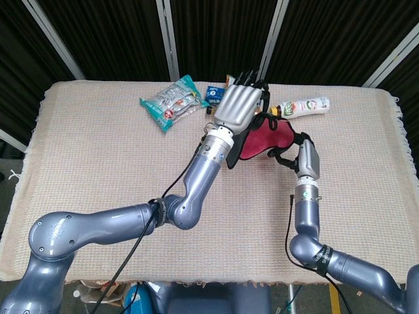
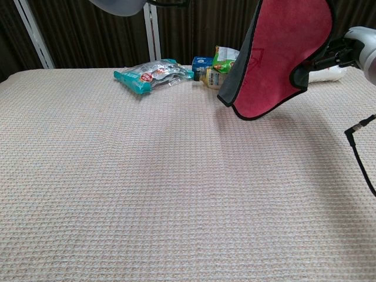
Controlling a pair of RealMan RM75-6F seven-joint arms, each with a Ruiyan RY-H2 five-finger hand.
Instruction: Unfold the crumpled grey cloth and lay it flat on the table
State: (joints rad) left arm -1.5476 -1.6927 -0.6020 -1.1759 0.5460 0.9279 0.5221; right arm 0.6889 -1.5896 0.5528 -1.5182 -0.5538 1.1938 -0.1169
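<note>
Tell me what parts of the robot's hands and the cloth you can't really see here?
- Left hand: the head view shows only its back, so its grip on the cloth is hidden; the chest view cuts it off at the top edge.
- Right hand: the cloth hides part of its fingers in both views.
- Cloth's top edge: cut off in the chest view.
</note>
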